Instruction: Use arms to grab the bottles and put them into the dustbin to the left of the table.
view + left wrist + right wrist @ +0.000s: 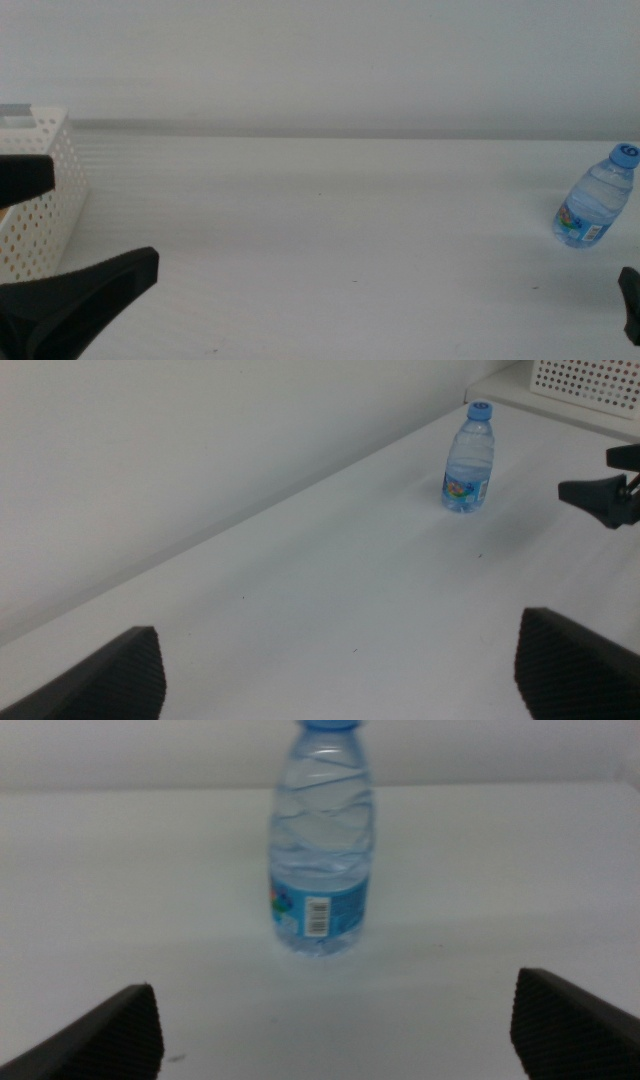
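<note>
One small clear water bottle (596,200) with a blue cap stands upright at the table's far right. My right gripper (335,1005) is open just in front of the bottle (322,850), not touching it; only its edge (630,300) shows in the middle view. The white perforated dustbin (45,200) sits at the left edge of the table (330,230). My left gripper (105,220) hangs open and empty beside the dustbin. From the left wrist, the bottle (469,458) and the right gripper (605,475) lie far across the table.
A second white perforated panel (585,380) shows beyond the bottle in the left wrist view. A white wall (320,60) runs along the table's back edge. Bare tabletop stretches between the dustbin and the bottle.
</note>
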`<state>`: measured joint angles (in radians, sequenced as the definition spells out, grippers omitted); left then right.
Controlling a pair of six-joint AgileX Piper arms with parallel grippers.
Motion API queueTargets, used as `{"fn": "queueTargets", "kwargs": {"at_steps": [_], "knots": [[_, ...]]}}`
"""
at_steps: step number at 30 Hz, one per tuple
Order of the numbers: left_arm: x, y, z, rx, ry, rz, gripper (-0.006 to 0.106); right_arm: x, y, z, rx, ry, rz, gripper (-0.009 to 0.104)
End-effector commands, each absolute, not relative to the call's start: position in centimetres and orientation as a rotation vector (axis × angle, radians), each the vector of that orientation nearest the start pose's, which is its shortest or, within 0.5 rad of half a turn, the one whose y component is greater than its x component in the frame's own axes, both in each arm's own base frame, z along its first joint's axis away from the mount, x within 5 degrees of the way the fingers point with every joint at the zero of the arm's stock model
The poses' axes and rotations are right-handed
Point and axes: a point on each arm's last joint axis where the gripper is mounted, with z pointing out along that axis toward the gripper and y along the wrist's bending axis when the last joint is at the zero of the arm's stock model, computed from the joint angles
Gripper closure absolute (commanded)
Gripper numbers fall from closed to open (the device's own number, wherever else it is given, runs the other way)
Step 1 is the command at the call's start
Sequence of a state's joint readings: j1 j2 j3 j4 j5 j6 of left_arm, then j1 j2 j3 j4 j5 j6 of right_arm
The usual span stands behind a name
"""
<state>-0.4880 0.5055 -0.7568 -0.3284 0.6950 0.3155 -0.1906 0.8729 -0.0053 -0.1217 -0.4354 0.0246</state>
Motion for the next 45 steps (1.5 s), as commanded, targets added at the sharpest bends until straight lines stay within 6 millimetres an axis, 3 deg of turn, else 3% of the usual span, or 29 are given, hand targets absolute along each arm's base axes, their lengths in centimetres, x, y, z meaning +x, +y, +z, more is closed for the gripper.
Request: {"fn": "queueTargets", "kwargs": {"at_steps": [1, 20, 31, 45], "knots": [[6.6, -5.6, 36.9, 0.647, 1.796, -0.498, 0.007, 11.9, -2.0, 16.3, 0.121, 1.925, -0.114, 0.002], [6.6, -5.6, 36.9, 0.645, 1.792, -0.497, 0.007, 13.9, -2.5, 16.8, 0.167, 1.761, -0.087, 0.002], [6.6, -5.6, 36.9, 0.645, 1.792, -0.497, 0.007, 17.8, -3.5, 16.0, 0.014, 1.841, -0.230, 0.002], [6.6, -5.6, 36.9, 0.645, 1.792, -0.497, 0.007, 22.7, -4.3, 14.5, -0.039, 1.893, -0.239, 0.002]]}}
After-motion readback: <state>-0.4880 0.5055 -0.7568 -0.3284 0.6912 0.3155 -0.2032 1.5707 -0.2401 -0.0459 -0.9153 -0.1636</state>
